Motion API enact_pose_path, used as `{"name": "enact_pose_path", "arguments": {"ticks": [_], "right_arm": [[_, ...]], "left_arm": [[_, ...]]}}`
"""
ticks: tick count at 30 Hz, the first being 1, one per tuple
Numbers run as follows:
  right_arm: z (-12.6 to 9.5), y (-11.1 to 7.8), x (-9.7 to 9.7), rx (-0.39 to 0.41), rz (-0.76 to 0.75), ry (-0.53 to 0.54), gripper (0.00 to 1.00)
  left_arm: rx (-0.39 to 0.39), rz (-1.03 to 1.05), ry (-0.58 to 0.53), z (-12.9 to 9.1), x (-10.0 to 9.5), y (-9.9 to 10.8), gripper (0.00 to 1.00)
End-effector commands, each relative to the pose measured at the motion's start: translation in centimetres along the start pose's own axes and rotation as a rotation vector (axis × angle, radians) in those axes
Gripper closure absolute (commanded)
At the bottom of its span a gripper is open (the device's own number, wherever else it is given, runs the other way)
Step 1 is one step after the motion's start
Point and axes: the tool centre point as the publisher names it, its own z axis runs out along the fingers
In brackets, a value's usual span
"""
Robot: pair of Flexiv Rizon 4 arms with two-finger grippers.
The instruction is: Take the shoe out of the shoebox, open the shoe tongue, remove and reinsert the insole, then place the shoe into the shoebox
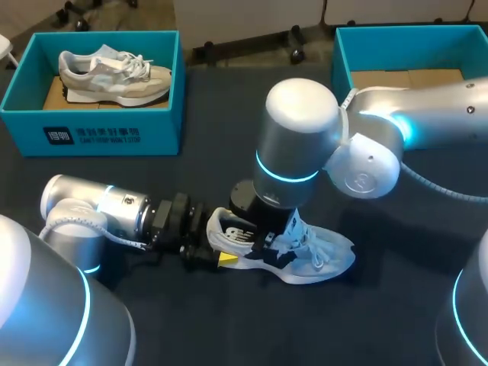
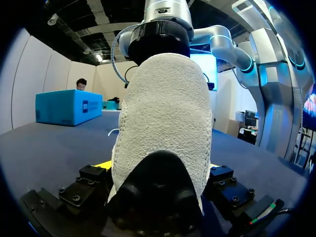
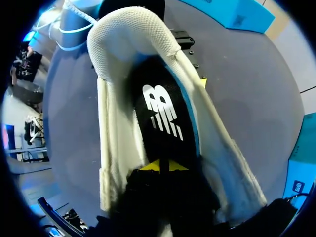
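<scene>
A white mesh shoe (image 1: 320, 255) lies on the dark table, toe to the right. My left gripper (image 1: 217, 255) grips its heel from the left. In the left wrist view the heel (image 2: 165, 123) fills the gap between the wide-set fingers (image 2: 102, 165), touching both. My right arm comes in from the right, and its gripper (image 3: 160, 165) reaches down into the shoe's opening. Its yellow tips are shut together and rest on the black insole (image 3: 160, 113), which lies flat inside. I cannot tell whether they pinch the insole.
A blue shoebox (image 1: 107, 126) at the back left holds a beige shoe (image 1: 114, 76). A second blue shoebox (image 1: 343, 57) stands at the back right with only its cardboard floor showing. My right arm's large elbow (image 1: 297, 137) hangs over the table's middle.
</scene>
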Motion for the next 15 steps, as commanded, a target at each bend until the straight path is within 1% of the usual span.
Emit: {"name": "enact_pose_path", "arguments": {"ticks": [1, 3, 4, 6, 7, 9, 10, 13, 15], "right_arm": [[1.0, -1.2, 0.5, -0.039, -0.006, -0.003, 1.00], [0.3, -1.4, 0.5, -0.058, -0.008, -0.011, 1.00], [-0.2, -1.5, 0.5, -0.085, -0.013, -0.011, 1.00], [-1.1, -1.5, 0.4, -0.105, -0.016, -0.020, 1.00], [-1.6, -1.5, 0.3, -0.132, -0.027, -0.020, 1.00], [-2.3, -1.4, 0.2, -0.152, -0.035, -0.029, 1.00], [-2.6, -1.4, 0.2, -0.177, -0.047, -0.030, 1.00], [-3.5, -1.3, -0.1, -0.216, -0.063, -0.041, 1.00], [-3.9, -1.1, -0.2, -0.227, -0.066, -0.051, 1.00]], "left_arm": [[0.001, 0.000, -0.001, 0.1, -0.1, 0.2, 1.00], [0.001, 0.000, -0.001, 0.1, -0.1, 0.2, 1.00], [0.001, 0.000, -0.001, 0.1, -0.1, 0.2, 1.00], [0.001, 0.000, -0.001, 0.1, -0.1, 0.2, 1.00], [0.001, 0.000, -0.001, 0.1, -0.1, 0.2, 1.00], [0.001, 0.000, -0.001, 0.1, -0.1, 0.2, 1.00], [0.001, 0.000, -0.001, 0.1, -0.1, 0.2, 1.00], [0.001, 0.000, -0.001, 0.1, -0.1, 0.2, 1.00], [0.001, 0.000, -0.001, 0.1, -0.1, 0.2, 1.00]]}}
